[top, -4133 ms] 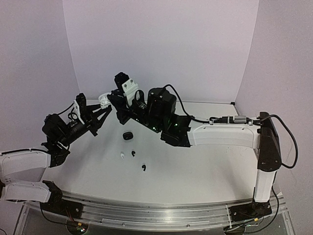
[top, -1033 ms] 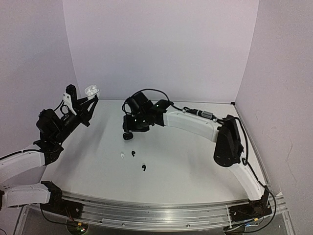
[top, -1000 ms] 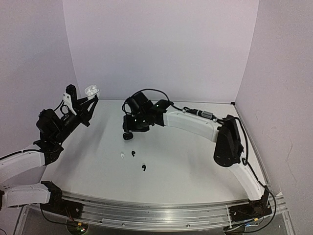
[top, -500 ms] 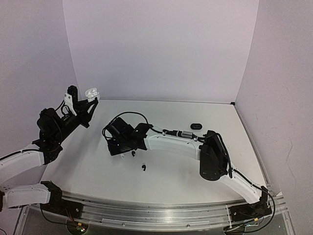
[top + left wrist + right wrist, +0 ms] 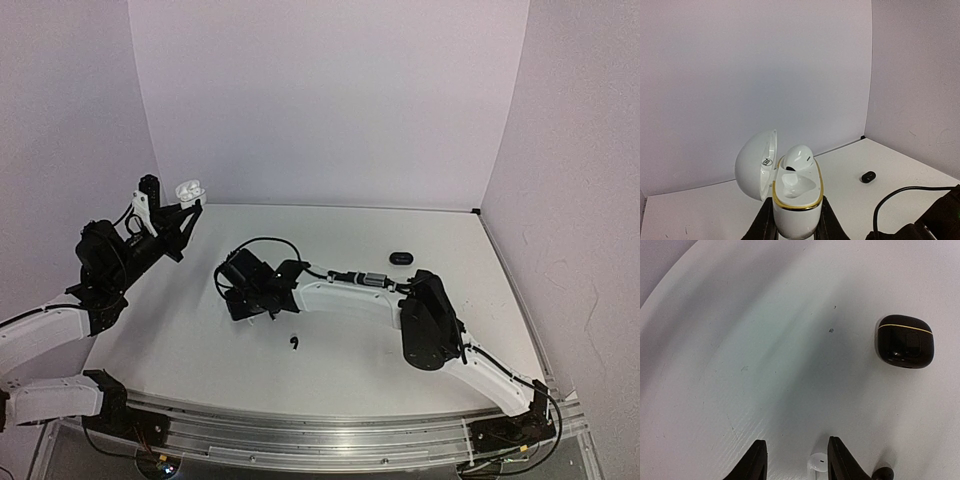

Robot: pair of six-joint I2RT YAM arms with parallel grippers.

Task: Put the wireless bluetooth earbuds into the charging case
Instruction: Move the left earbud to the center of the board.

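My left gripper [image 5: 186, 203] is shut on a white charging case [image 5: 796, 200], held up at the far left with its lid [image 5: 756, 165] open. One white earbud [image 5: 799, 156] sits in the far socket; the near socket is empty. My right gripper [image 5: 247, 305] is open and low over the table. In the right wrist view a loose white earbud [image 5: 818, 461] lies between its fingers [image 5: 840, 460], close to the right one. A black earbud [image 5: 883, 473] lies just right of that finger. Another black earbud [image 5: 293, 343] lies nearer the front.
A shut black case with a gold line [image 5: 905, 341] lies beyond the right gripper; the arm hides it from above. A second small black case [image 5: 402, 258] lies at the back right, also in the left wrist view [image 5: 868, 176]. The right arm's cable [image 5: 270, 243] loops above its wrist.
My right arm has come away from beside the white case and dropped low around the white earbud. My left gripper holds the open white case almost still.
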